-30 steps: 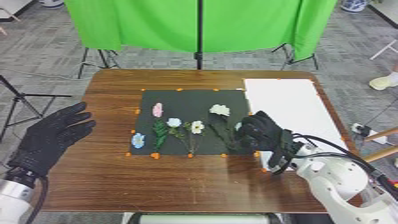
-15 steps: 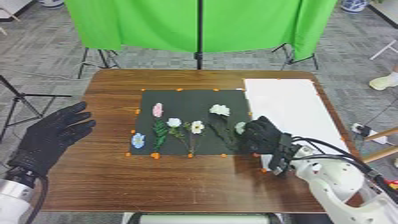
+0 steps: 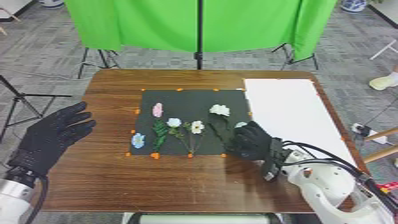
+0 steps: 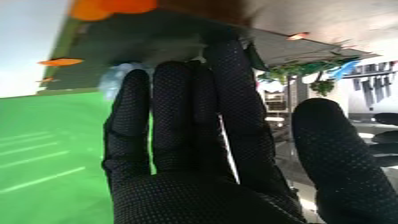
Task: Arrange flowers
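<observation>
In the head view my right hand (image 3: 254,142) is low over the right edge of the black mat (image 3: 191,98), its palm over the lower stem area of a pale flower (image 3: 241,124). To its left lie a large white flower (image 3: 219,110), two smaller white ones (image 3: 174,122) (image 3: 197,127), a pink one (image 3: 157,110) and a blue one (image 3: 138,140). My left hand (image 3: 55,136) stays open off the mat's left side. In the right wrist view the right hand (image 4: 191,197) has straight fingers, with a pale bloom (image 4: 121,79) behind them; whether they touch its stem, I cannot tell.
A white board (image 3: 289,107) lies right of the mat on the brown table (image 3: 209,187). Orange tabs (image 3: 155,155) line the mat's edges. Beyond the table's far edge hangs a green cloth (image 3: 151,30) with a dark pole in front.
My right hand has come down toward the table's near side and slightly left, covering more of the pale flower's head. The left hand has kept still.
</observation>
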Motion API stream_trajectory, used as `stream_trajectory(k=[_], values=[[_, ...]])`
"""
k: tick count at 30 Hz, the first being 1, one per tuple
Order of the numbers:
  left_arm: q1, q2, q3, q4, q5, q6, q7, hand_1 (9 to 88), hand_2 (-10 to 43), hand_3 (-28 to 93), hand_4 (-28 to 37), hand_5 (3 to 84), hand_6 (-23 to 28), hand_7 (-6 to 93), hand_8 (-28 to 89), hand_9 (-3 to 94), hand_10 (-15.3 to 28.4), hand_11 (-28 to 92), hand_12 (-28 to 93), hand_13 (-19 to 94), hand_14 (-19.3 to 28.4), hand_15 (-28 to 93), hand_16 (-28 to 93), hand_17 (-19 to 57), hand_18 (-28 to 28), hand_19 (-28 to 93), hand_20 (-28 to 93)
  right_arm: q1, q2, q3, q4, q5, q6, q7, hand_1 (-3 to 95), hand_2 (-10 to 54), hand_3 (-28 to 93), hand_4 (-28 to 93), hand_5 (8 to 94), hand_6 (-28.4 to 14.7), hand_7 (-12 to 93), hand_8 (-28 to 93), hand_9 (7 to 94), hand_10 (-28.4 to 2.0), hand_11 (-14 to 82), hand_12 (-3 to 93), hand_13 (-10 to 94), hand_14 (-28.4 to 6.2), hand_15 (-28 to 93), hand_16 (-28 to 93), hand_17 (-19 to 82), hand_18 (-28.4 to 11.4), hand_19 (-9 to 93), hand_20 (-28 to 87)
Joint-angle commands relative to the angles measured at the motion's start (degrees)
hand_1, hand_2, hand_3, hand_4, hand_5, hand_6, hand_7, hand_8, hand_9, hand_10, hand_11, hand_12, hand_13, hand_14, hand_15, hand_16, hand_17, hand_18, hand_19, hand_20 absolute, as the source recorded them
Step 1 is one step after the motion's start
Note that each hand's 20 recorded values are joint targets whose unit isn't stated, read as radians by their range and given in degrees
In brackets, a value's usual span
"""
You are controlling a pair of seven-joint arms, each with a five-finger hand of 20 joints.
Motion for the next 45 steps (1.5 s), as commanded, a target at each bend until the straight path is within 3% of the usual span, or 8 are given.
stream_trajectory(k=[1,23,28,32,35,41,42,45], values=[[0.6,-0.47,-0.09,0.12,0.06,-0.18,-0.48,26.2,1.4,72,-25.1,36.1,3.6,20.1,-11,31.2,12.6,27,14,24,15.5,41,-3,-8.3,21.9,48,8,-1.6,-0.8,-0.9,-0.4,-0.4,-1.4,-0.9,1.1,28.0,93,-8,62.2,-0.8,40,-25,39.6,-13.6,61.5,31.3,35,-13.2,79,16,12,-19.4,70,48],[0.3,-0.43,0.2,0.3,0.15,0.6,0.66,26.2,1.4,72,-25.3,36.2,3.6,20.2,-11,31.2,12.7,27,15,24,15.5,41,-3,-8.2,21.9,48,8,-1.6,-4.4,17.9,-3.7,44.9,3.8,12.0,8.3,17.2,93,-20,57.2,-1.7,41,-27,41.5,-13.6,58.9,30.4,38,-12.0,75,17,13,-19.6,66,44],[-0.7,-0.62,1.59,0.17,0.45,2.63,2.81,26.2,1.3,72,-25.3,36.1,3.6,20.2,-11,31.1,12.6,27,15,24,15.5,41,-3,-8.2,21.8,48,8,-4.6,-7.6,23.9,-4.0,68.9,4.5,14.0,9.2,7.7,89,-27,49.5,-2.6,24,-18,41.2,-14.6,39.8,23.2,35,-11.9,59,14,12,-19.8,60,35],[-2.0,-0.43,3.89,0.17,-4.21,3.39,6.35,26.2,1.2,72,-25.3,35.1,3.3,20.0,-11,29.4,12.1,26,14,22,14.9,41,-3,-8.1,21.8,48,8,-7.9,-11.2,29.3,-6.0,80.2,-0.7,17.8,7.3,-0.7,84,-28,41.3,-2.5,15,-13,38.8,-13.8,21.8,21.3,32,-11.4,36,17,11,-20.8,48,25],[-2.3,-0.85,4.58,-0.12,-1.67,4.43,6.9,26.1,0.7,72,-25.7,32.8,2.2,19.8,-12,26.7,11.5,25,14,20,14.1,39,-3,-8.2,22.0,48,8,-10.5,-13.9,32.0,-7.4,81.3,-4.8,20.5,6.2,-2.1,81,-28,32.5,-2.1,11,-11,31.6,-12.6,10.4,21.7,25,-11.5,16,27,6,-21.0,40,22],[-2.2,-3.18,5.57,-0.16,-1.73,5.36,5.86,25.0,-3.0,68,-28.0,27.2,0.9,20.0,-12,20.4,9.4,21,14,15,12.5,30,0,-10.3,23.0,44,6,-17.0,-22.3,36.7,-11.4,80.7,-11.1,26.7,5.3,-3.4,79,-28,26.4,-3.0,7,-9,26.2,-12.0,3.8,23.6,21,-11.2,0,38,0,-20.7,35,18],[-2.9,-3.37,6.87,0.4,-1.74,5.57,8.44,24.8,-3.3,68,-28.1,26.6,0.9,19.8,-12,19.7,9.1,20,14,14,12.3,29,0,-11.0,23.3,43,6,-17.0,-23.1,36.8,-11.8,80.3,-11.1,24.8,5.5,-3.7,78,-28,25.5,-3.2,7,-9,25.4,-11.9,3.2,23.6,20,-11.3,-2,38,-1,-20.6,34,18],[-1.3,-4.9,5.96,-0.34,-1.27,5.2,6.31,24.2,-4.8,66,-28.2,25.0,0.5,19.0,-12,17.9,8.5,18,14,13,11.7,25,0,-12.3,23.8,42,6,-18.1,-25.4,36.8,-13.3,77.8,-12.3,25.1,5.7,-3.9,77,-28,24.0,-3.6,6,-8,23.8,-11.8,0.7,23.0,17,-11.3,-4,38,-2,-20.7,33,17]])
